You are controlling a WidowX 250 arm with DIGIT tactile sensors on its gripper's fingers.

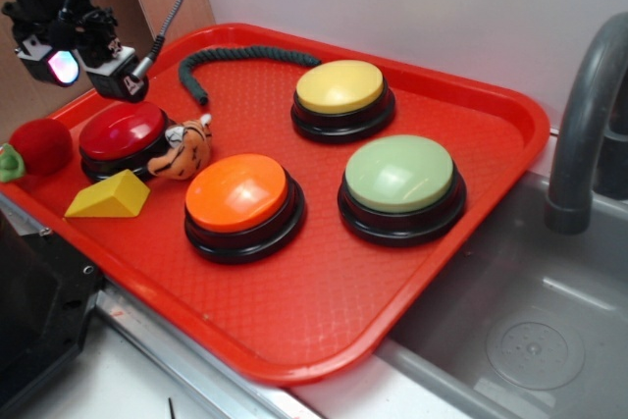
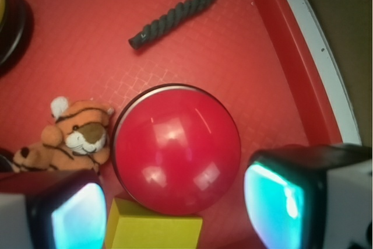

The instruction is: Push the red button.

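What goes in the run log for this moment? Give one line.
stage: approach | pincer: open, above red button, no contact seen | beside button: tiger toy, yellow wedge | press: not yet done

So the whole lot sits on a red plastic tray [image 1: 324, 331] with a textured bottom. On it: a yellow-capped button [image 1: 341, 97] at the back, a pale green one [image 1: 401, 186] toward the right, and an orange one [image 1: 242, 205] nearer the front, all on black bases. A dark green twisted rope [image 1: 235, 58] curls along the far side. There's a little plush tiger [image 1: 183, 149] lying just left of the orange button, and a yellow wedge block [image 1: 110, 196] near the tray's left edge. A fuzzy red ball with a green tip [image 1: 34, 147] rests at the left rim. Off to the right is a metal sink [image 1: 530, 311] with a grey faucet [image 1: 587, 115]
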